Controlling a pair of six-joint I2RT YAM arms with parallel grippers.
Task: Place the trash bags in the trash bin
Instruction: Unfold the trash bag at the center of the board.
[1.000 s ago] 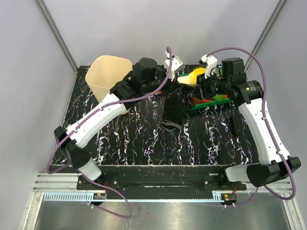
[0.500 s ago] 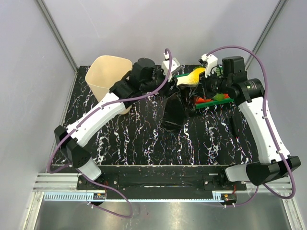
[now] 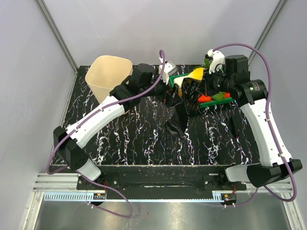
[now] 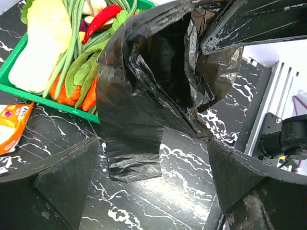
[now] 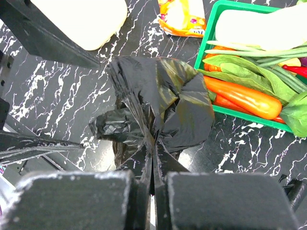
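green vegetable tray (image 3: 224, 100) at back edge of table (image 3: 144, 143), orange snack wrapper (image 5: 184, 19) beside it, trash bin (image 3: 110, 79) in back-left corner, left gripper (image 4: 151, 143) jaws wide, empty, right gripper (image 5: 152, 167) pinching trash bag (image 3: 184, 103) beside tray, bag glossy black, crumpled, tail hanging above table

Overhead and both wrist close-ups share the bag (image 3: 182, 108).

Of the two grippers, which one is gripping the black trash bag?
The right gripper: its jaws are shut on a fold of the trash bag. The left gripper stands wide open, the bag loose between its jaws.
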